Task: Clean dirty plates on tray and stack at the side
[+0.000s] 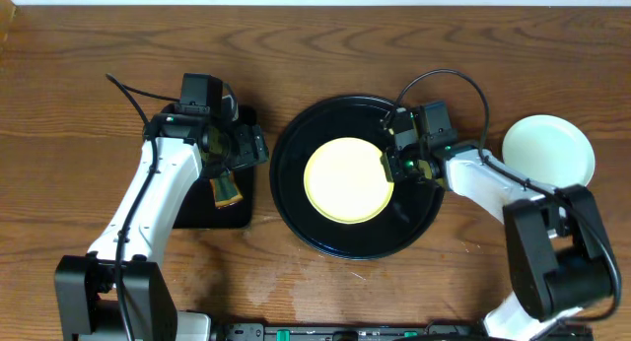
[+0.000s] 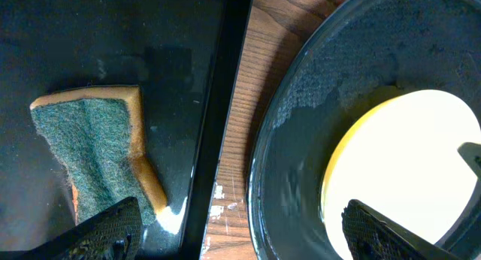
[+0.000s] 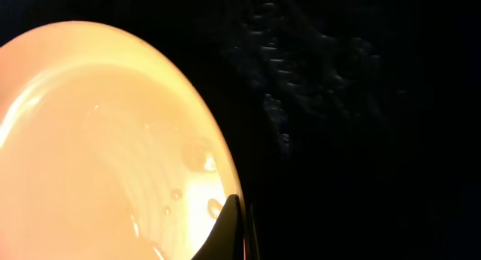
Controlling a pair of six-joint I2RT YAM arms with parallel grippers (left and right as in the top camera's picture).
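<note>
The pale yellow plate (image 1: 345, 180) lies in the middle of the round black tray (image 1: 296, 149). My right gripper (image 1: 396, 164) is at the plate's right edge. In the right wrist view its jaws (image 3: 239, 230) are closed on the rim of the wet yellow plate (image 3: 98, 140). A pale mint plate (image 1: 548, 152) sits on the table at the far right. My left gripper (image 1: 237, 149) hovers open and empty over the gap between the rectangular tray and the round tray (image 2: 301, 140), one finger on each side (image 2: 244, 237). The yellow plate (image 2: 406, 162) also shows in the left wrist view.
A green-and-yellow sponge (image 1: 227, 188) lies on the small rectangular black tray (image 1: 212, 215) at the left; it also shows in the left wrist view (image 2: 98, 151). A narrow strip of wooden table (image 2: 240, 102) separates the two trays.
</note>
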